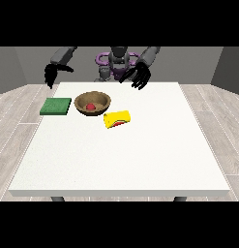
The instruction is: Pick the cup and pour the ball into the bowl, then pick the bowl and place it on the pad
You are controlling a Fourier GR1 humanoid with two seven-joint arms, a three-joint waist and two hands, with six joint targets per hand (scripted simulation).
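Observation:
A brown bowl [93, 103] stands on the white table [121, 145] with a red ball [91, 106] inside it. Just to its right, a yellow cup [117, 118] lies on its side, red showing at its lower edge. A green pad [56, 106] lies flat to the left of the bowl. The hand at the view's right [138, 76] hovers above the table's far edge, behind the bowl and cup, fingers spread and hanging down, holding nothing. The hand at the view's left [52, 74] hangs above the far left corner, behind the pad, fingers relaxed and holding nothing.
The robot's torso [116, 63] stands behind the far edge. The white table stretches wide towards the camera, in front of the cup and to its right. Grey wooden floor surrounds the table.

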